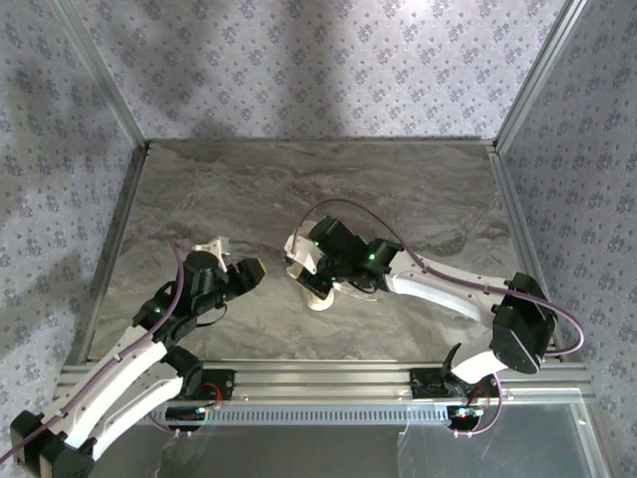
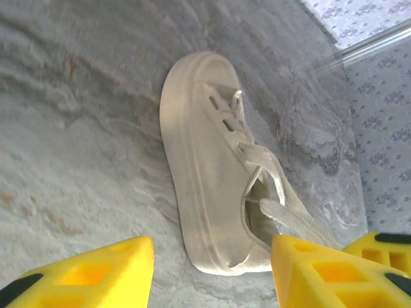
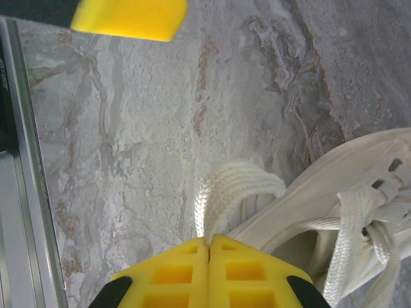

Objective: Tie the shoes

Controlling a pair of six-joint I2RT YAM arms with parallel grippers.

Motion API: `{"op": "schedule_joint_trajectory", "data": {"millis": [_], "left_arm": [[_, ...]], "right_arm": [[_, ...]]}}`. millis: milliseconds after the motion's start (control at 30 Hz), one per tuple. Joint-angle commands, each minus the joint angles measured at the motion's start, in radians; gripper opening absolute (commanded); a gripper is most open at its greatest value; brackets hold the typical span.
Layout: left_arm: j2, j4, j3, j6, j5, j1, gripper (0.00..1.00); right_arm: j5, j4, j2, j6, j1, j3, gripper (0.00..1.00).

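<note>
Nearest, on the near rail [image 1: 328,376]: two arm bases, bolted side by side. Beyond them, one grey marbled table [image 1: 299,189], closed in by patterned panels [image 1: 328,60] on the left, far and right sides.

Two white-and-black arms: left arm [image 1: 129,349] reaching in from the near left corner, right arm [image 1: 448,284] bent in from the near right toward the table's middle.

One sneaker [image 1: 318,297], cream, low-top, resting on the table a little near of centre, to the right of the left gripper and directly under the right one. From the left wrist [image 2: 205,173], toe away from the fingers and heel close to them. From the right wrist [image 3: 334,192], open collar just beside the fingertips.

Two grippers, each with two yellow fingers [image 2: 96,273]. Left gripper [image 2: 210,250] released: fingers part open, holding nothing, with the sneaker's heel in the gap beyond them. From above [image 1: 239,261], set apart from the sneaker, on its left. Right gripper [image 3: 209,247] clenched: fingertips pressed together on one loop of white lace [image 3: 231,183], pinched just above the sneaker's collar.

More lace [image 2: 282,205], flat and slack, trailing from the eyelets across the tongue toward the heel. Number of separate strands: cannot tell.
</note>
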Motion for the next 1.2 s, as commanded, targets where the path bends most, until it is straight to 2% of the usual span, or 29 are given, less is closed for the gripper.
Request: {"op": "schedule_joint_trajectory", "data": {"millis": [0, 233, 367, 700, 833, 933, 1000, 1033, 1133, 1167], "left_arm": [[0.030, 0.021, 0.002, -0.283, 0.072, 0.005, 0.56], [0.143, -0.045, 0.093, -0.401, 0.111, -0.023, 0.62], [0.196, 0.055, 0.080, -0.453, 0.153, -0.039, 0.62], [0.226, 0.154, 0.072, -0.487, 0.189, -0.046, 0.63], [0.248, 0.158, 0.083, -0.460, 0.210, -0.045, 0.61], [0.286, 0.196, 0.076, -0.461, 0.257, -0.046, 0.55], [0.294, 0.211, 0.072, -0.457, 0.265, -0.041, 0.46], [0.288, 0.205, 0.073, -0.443, 0.259, -0.036, 0.40], [0.247, 0.151, 0.095, -0.338, 0.219, -0.018, 0.06], [0.234, 0.133, 0.105, -0.280, 0.202, -0.018, 0.00]], "right_arm": [[0.091, 0.093, -0.014, 0.059, 0.038, -0.037, 0.00], [0.150, 0.230, 0.004, 0.085, 0.084, -0.071, 0.00], [0.127, 0.271, 0.021, 0.081, 0.094, -0.072, 0.00], [0.050, 0.260, 0.032, 0.058, 0.100, -0.086, 0.00], [0.032, 0.257, 0.027, 0.049, 0.101, -0.091, 0.00], [0.011, 0.257, 0.021, 0.044, 0.101, -0.092, 0.00], [0.000, 0.254, 0.017, 0.041, 0.102, -0.094, 0.00], [-0.005, 0.249, 0.015, 0.040, 0.102, -0.093, 0.00], [-0.028, 0.217, 0.005, 0.039, 0.100, -0.095, 0.00], [-0.042, 0.200, 0.002, 0.041, 0.097, -0.093, 0.00]]}}
